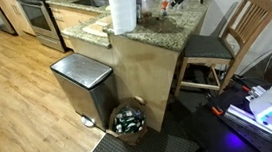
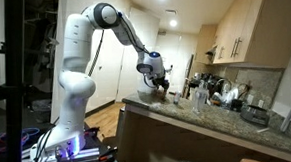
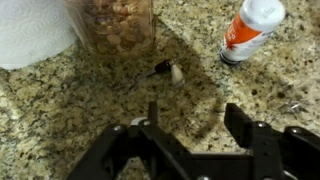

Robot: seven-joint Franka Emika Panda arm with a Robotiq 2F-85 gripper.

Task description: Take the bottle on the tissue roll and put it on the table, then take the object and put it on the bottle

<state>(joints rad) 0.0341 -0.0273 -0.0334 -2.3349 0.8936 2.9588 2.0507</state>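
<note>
We see the pincer (image 3: 195, 135) released and empty above the tabletop (image 3: 60, 110); the bottle (image 3: 250, 28) stands on the granite, apart from the tissue roll (image 3: 30, 30); the small object (image 3: 172, 70) lies between them.

Orange bottle (image 3: 248, 32) — on granite table (image 3: 60, 110)

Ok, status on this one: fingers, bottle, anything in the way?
Fingers open, empty. Bottle on table, off tissue roll. Small object on table, jar close behind.
</note>
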